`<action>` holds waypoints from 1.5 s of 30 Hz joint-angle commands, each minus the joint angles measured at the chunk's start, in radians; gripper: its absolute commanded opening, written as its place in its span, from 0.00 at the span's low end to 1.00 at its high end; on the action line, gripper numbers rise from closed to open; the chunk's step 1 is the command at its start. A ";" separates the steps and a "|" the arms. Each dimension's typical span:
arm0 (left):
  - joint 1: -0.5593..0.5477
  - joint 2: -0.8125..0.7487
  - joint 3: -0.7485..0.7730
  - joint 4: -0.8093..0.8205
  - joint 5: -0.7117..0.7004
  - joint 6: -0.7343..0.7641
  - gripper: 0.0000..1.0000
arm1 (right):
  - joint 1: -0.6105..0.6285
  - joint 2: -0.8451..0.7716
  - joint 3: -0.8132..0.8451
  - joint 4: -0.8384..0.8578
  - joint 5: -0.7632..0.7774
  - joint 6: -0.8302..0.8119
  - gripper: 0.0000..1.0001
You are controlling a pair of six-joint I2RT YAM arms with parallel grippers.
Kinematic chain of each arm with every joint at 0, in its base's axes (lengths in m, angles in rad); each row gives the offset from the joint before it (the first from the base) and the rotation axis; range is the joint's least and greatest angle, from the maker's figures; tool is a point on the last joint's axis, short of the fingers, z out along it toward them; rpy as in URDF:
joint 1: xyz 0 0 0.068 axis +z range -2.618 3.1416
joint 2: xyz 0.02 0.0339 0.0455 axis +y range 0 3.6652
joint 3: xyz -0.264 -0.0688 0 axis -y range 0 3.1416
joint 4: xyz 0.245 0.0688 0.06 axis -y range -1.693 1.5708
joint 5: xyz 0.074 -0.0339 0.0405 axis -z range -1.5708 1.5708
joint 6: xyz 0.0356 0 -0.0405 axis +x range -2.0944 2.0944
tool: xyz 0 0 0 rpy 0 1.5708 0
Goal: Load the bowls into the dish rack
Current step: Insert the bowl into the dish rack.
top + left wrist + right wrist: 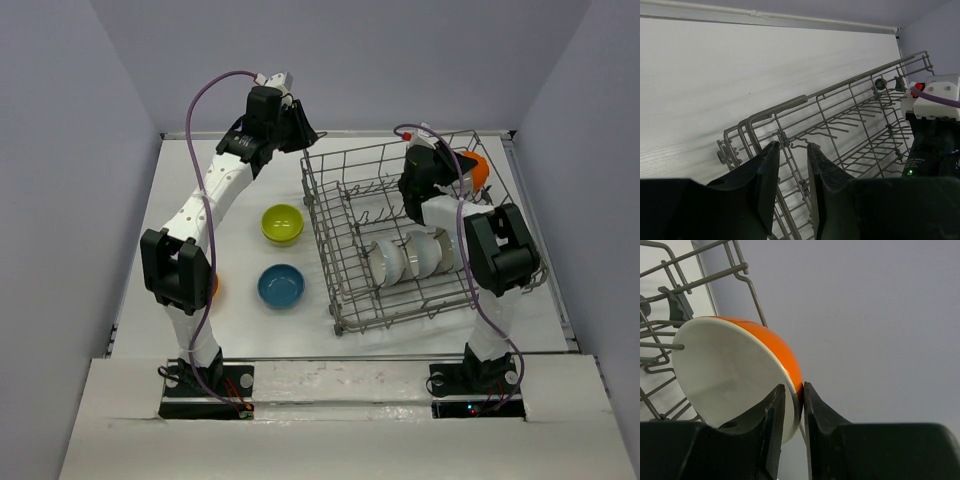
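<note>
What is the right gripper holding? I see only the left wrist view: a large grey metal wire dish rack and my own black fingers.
Observer: The right gripper has the rim of a small round orange bowl, white inside, between its fingers, at the far right corner of the dish rack.
Operator: Are there bowls inside the rack?
Observer: Yes, several white bowls stand on edge between the tines near the front.
Operator: Which bowls lie outside?
Observer: A lime green bowl and a blue bowl sit on the white table, left of the rack.

Dish rack (350,215) wires crowd right end effector (793,390) leftward; rightward open.
</note>
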 commanded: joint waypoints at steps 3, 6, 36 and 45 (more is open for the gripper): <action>0.000 -0.065 -0.001 0.043 0.013 0.000 0.38 | 0.008 0.052 0.027 -0.157 -0.018 0.164 0.30; 0.000 -0.065 -0.003 0.043 0.013 0.001 0.38 | 0.008 0.061 0.045 -0.192 -0.017 0.192 0.34; 0.000 -0.065 -0.006 0.045 0.010 0.003 0.38 | 0.017 0.069 0.175 -0.474 -0.038 0.436 0.61; 0.000 -0.069 -0.009 0.048 0.010 0.003 0.38 | 0.017 -0.023 0.226 -0.646 -0.116 0.589 0.68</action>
